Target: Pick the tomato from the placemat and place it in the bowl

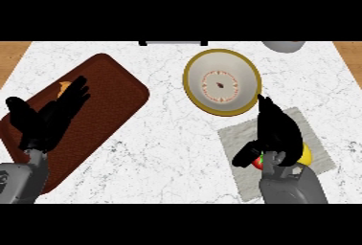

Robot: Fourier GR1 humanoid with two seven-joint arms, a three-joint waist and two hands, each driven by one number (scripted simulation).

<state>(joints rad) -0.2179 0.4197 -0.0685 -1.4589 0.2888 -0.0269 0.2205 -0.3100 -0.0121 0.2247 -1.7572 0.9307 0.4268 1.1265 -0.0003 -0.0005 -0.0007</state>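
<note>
The right robot hand [274,136] lies over the grey placemat [240,136] on the white marble counter [166,153], fingers stretched forward toward the bowl [222,82] and thumb spread to the side. The tomato [259,161] sits beneath its palm near the wrist, on the placemat; only a small red patch with a touch of green shows. Something yellow [305,153] peeks out at the hand's other side, and I cannot say what it is. Whether the hand touches the tomato I cannot tell; the fingers look straight, not wrapped round it.

A tomato is probably light, smooth and round, apt to roll and to bruise if squeezed, so taking it across its widest part with fingers and thumb opposite seems wise.

The left robot hand [44,117] rests open over a brown mat [106,91], near a small orange thing [63,88] partly hidden behind its fingers. A pale object [284,46] is cut off at the far edge.
</note>
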